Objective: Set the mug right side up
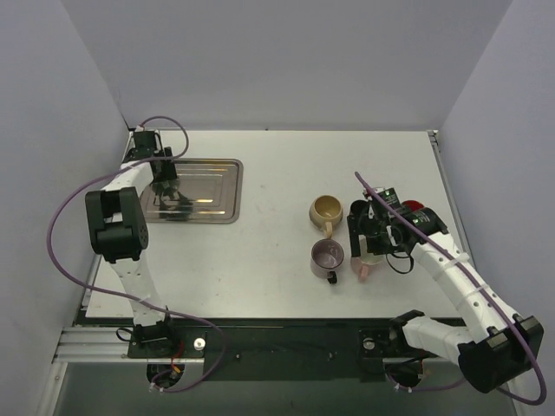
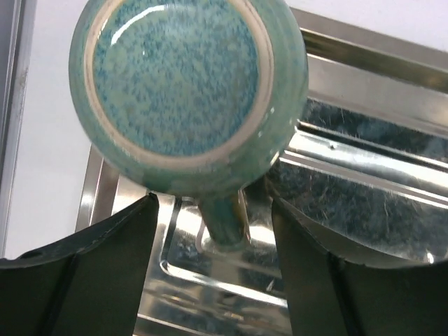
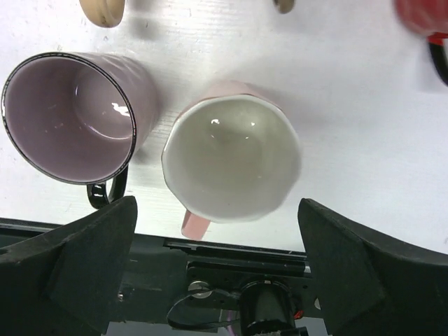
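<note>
A teal speckled mug (image 2: 185,77) stands upside down, base up, in a metal tray (image 2: 364,175). Its handle (image 2: 224,220) points toward my left gripper (image 2: 217,245), which is open, with one finger on each side of the handle and not touching it. In the top view the left gripper (image 1: 166,184) hangs over the tray (image 1: 217,186) and hides the mug. My right gripper (image 3: 217,210) is open and empty above an upright pink mug (image 3: 231,157), and it also shows in the top view (image 1: 371,247).
An upright purple mug (image 3: 70,115) stands just left of the pink one and also shows in the top view (image 1: 327,256). A tan mug (image 1: 326,209) and a red mug (image 1: 422,212) stand behind them. The table's front edge with a black rail (image 3: 238,252) lies below the right gripper.
</note>
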Available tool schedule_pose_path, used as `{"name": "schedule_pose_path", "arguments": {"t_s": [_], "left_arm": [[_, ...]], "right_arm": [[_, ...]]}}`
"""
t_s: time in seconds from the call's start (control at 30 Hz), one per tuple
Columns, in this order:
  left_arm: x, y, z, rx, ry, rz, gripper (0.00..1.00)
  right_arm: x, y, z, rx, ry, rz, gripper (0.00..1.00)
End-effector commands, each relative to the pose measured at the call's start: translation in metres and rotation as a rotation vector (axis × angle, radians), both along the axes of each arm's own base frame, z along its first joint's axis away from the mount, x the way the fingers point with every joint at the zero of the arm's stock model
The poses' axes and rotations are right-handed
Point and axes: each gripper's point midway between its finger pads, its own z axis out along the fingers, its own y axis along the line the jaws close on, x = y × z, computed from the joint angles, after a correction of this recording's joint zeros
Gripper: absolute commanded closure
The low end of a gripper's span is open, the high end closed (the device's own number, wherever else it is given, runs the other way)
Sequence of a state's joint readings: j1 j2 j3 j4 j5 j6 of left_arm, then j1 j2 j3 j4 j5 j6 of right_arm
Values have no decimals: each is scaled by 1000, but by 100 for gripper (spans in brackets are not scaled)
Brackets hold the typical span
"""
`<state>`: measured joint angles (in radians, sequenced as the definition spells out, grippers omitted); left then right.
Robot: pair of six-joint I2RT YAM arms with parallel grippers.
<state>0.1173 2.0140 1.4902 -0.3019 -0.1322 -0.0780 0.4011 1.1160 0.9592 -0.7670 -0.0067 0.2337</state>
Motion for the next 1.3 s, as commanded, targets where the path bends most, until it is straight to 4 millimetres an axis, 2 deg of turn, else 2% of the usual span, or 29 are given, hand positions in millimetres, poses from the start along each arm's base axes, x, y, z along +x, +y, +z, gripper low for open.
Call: {"name": "schedule_pose_path", "arguments": {"t_s": [0.0, 0.1, 0.17, 0.23, 0.33, 0.37, 0.4, 0.43, 0.47, 0.5, 0.53, 0.57, 0.6, 0.63, 0.67, 0.7, 0.73, 0.77, 0.8, 0.87, 0.9, 0.93, 1.0, 1.03, 1.17, 1.2, 1.27], "left_arm": [[30, 11, 7, 19, -55, 83, 28], [36, 15, -2, 42, -41, 85, 42], [34, 17, -6, 45, -23, 90, 59], [31, 15, -4, 36, -15, 82, 99], [16, 8, 2, 4, -15, 56, 100], [14, 0, 21, -29, -55, 25, 100], [6, -5, 22, -53, -49, 8, 100], [3, -18, 49, -101, -97, -46, 100], [-6, -27, 52, -136, -95, -77, 100], [-14, -53, 83, -225, -147, -174, 100], [-22, -66, 89, -270, -149, -217, 100], [-35, -94, 120, -356, -197, -316, 100], [-45, -111, 131, -400, -205, -375, 100], [-62, -142, 153, -461, -219, -481, 100], [-73, -158, 166, -495, -223, -540, 100], [-95, -188, 184, -567, -220, -646, 100], [-106, -194, 196, -599, -225, -672, 100], [-131, -229, 219, -665, -232, -795, 100], [-141, -240, 231, -703, -236, -822, 100], [-184, -281, 264, -777, -256, -996, 100], [-194, -291, 270, -802, -251, -1032, 100], [-215, -311, 278, -853, -235, -1109, 100], [-240, -332, 291, -940, -189, -1198, 100], [-246, -337, 296, -965, -179, -1222, 100], [-268, -350, 313, -1047, -144, -1294, 100], [-275, -356, 308, -1040, -115, -1309, 100], [-288, -366, 299, -1021, -71, -1355, 100]], "right_arm": [[-12, -19, 24, -67, -34, -46, 7], [-13, -19, 36, -53, -73, -43, 6], [-14, -20, 41, -52, -87, -45, 5], [-15, -18, 47, -36, -106, -42, 5], [-16, -12, 59, -12, -145, -26, 4], [-16, -8, 62, -12, -160, -8, 4], [-14, -7, 71, -15, -189, -8, 4], [-15, 2, 76, -10, -208, 33, 4], [-10, 7, 87, -1, -247, 43, 4], [-10, 22, 94, 24, -277, 91, 4], [-6, 33, 105, 60, -311, 113, 4], [-3, 53, 115, 114, -364, 160, 4], [-1, 65, 123, 158, -389, 185, 4], [2, 89, 139, 242, -450, 225, 4], [4, 100, 145, 285, -474, 244, 4], [6, 125, 164, 399, -534, 283, 4], [6, 136, 166, 452, -546, 295, 4], [8, 160, 192, 593, -608, 315, 3], [10, 172, 195, 650, -626, 324, 3], [17, 202, 238, 862, -754, 327, 3], [19, 212, 245, 923, -765, 317, 3], [19, 221, 254, 978, -802, 323, 3], [26, 230, 261, 1038, -830, 290, 4], [30, 231, 261, 1049, -828, 261, 5], [42, 219, 262, 1065, -878, 146, 7], [42, 217, 268, 1085, -901, 140, 9], [39, 214, 274, 1098, -940, 152, 18]]}}
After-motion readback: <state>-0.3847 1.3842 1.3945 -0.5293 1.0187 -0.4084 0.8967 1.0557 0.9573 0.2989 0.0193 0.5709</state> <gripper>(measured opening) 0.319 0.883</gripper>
